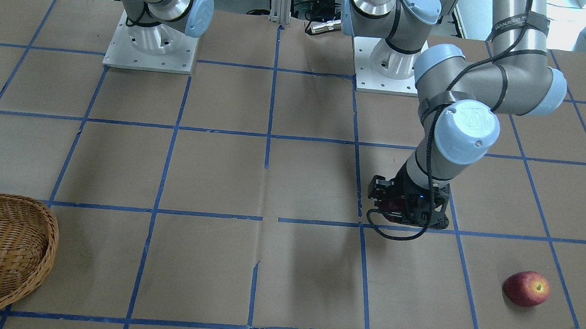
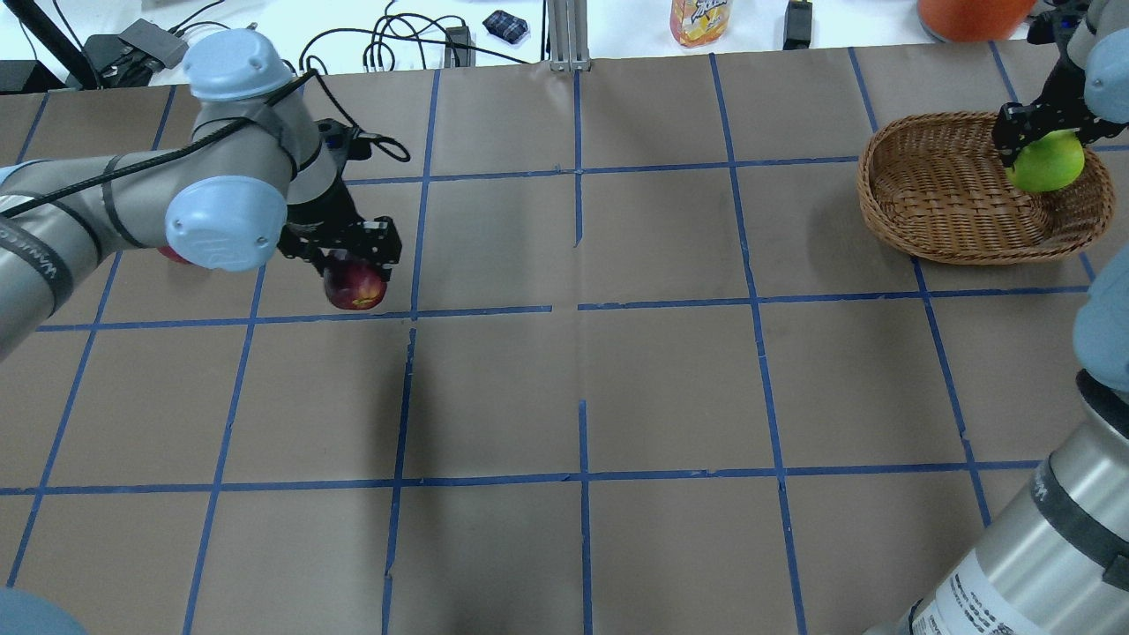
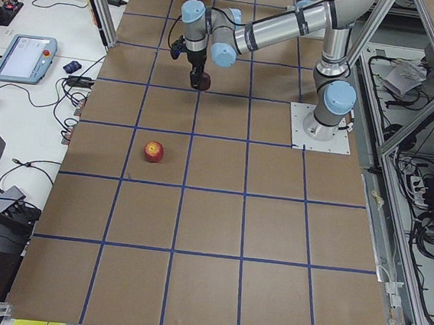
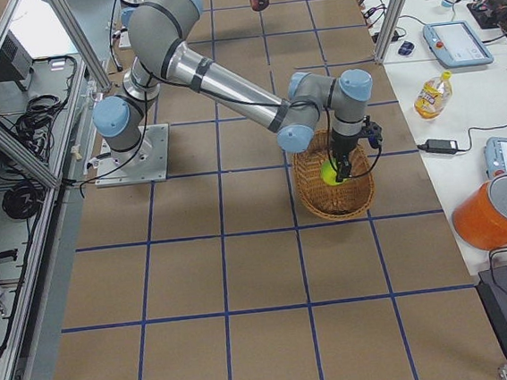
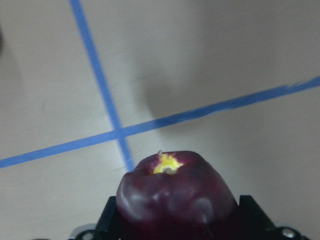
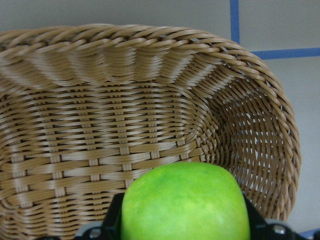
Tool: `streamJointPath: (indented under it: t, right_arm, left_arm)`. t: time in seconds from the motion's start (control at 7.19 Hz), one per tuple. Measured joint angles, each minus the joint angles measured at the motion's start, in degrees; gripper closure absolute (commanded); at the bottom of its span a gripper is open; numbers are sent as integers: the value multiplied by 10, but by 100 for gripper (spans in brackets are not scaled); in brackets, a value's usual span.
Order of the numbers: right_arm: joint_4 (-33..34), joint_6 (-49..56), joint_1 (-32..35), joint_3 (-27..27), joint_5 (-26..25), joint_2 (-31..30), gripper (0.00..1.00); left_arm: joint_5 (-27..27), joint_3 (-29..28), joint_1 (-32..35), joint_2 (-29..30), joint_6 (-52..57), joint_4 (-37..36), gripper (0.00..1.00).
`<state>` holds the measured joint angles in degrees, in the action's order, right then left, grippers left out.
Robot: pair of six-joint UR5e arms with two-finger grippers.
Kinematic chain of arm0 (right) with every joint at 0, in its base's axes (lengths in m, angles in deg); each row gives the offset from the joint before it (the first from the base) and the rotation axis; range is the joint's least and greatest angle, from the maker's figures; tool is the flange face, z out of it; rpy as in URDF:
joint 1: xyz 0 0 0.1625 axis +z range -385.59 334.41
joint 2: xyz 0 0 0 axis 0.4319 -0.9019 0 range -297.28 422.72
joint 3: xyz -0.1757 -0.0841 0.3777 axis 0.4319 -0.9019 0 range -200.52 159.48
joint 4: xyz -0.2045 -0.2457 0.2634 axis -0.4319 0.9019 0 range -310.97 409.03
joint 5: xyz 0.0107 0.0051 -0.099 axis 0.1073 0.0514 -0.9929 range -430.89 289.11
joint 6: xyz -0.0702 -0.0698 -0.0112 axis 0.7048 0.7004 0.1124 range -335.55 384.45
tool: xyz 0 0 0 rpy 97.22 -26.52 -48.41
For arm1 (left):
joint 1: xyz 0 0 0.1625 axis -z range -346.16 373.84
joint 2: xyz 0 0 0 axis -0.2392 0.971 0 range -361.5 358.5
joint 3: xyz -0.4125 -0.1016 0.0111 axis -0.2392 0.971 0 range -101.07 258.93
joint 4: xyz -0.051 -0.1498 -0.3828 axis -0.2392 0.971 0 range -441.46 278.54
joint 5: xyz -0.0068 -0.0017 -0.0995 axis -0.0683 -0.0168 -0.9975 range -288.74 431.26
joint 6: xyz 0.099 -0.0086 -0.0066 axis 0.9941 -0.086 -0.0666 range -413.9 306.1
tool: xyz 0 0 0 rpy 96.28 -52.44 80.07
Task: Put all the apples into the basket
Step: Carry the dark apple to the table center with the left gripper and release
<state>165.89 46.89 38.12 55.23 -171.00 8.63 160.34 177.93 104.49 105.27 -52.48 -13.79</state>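
My left gripper (image 2: 349, 257) is shut on the dark maroon apple (image 2: 355, 287) and holds it above the table; the wrist view shows the apple (image 5: 175, 192) with its yellow stem dimple between the jaws. My right gripper (image 2: 1046, 141) is shut on the yellow-green apple (image 2: 1048, 164) and holds it over the wicker basket (image 2: 935, 212), near its far-right end. The right wrist view shows that apple (image 6: 185, 202) above the basket's weave (image 6: 150, 125). The red apple (image 1: 526, 288) lies on the table, beyond my left arm.
The table is brown paper with a blue tape grid. Both arm bases (image 1: 151, 46) stand at the robot's edge. A juice bottle (image 2: 701, 16), an orange container (image 2: 970, 13) and cables lie on the white bench past the far edge.
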Motion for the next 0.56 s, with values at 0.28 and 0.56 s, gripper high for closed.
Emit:
streamJointPath:
  t: [0.28,0.56]
  right_arm:
    - [18,7,-4,-6,-2,23,96]
    - [40,9,-4,-6,-3,37,94]
  left_arm:
    - [-84,-33,69,34,-134,-9,88]
    - [-102,-39,126,81,-198,-79,86]
